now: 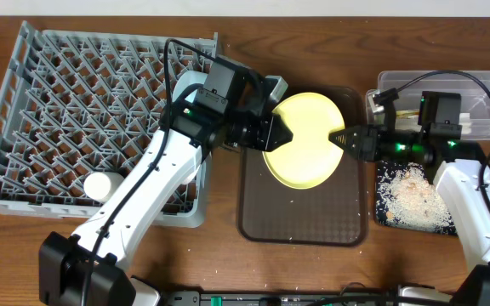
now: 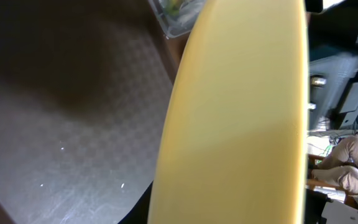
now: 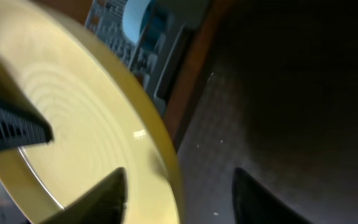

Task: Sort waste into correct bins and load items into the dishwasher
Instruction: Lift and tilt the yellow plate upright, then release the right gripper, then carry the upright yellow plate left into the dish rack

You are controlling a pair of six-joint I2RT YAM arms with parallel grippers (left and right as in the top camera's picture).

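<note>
The round yellow plate [image 1: 306, 140] is held tilted above the brown serving tray [image 1: 304, 223]. My left gripper [image 1: 281, 133] is shut on the plate's left edge; in the left wrist view the plate [image 2: 235, 124] fills about a third of the frame and hides the fingers. My right gripper [image 1: 340, 136] is at the plate's right edge. In the right wrist view its fingers [image 3: 179, 173] are apart on either side of the plate's rim [image 3: 160, 143]. The small white cup [image 1: 100, 184] stands in the grey dish rack [image 1: 75, 93]. A light-blue bowl is in the rack too; the chopsticks are out of view.
The black tray [image 1: 383, 204] at the right holds a heap of rice [image 1: 415, 191]. The clear tub [image 1: 483, 93] is behind it, with something yellow-green inside [image 2: 176, 9]. Loose rice grains lie on the serving tray and on the table in front.
</note>
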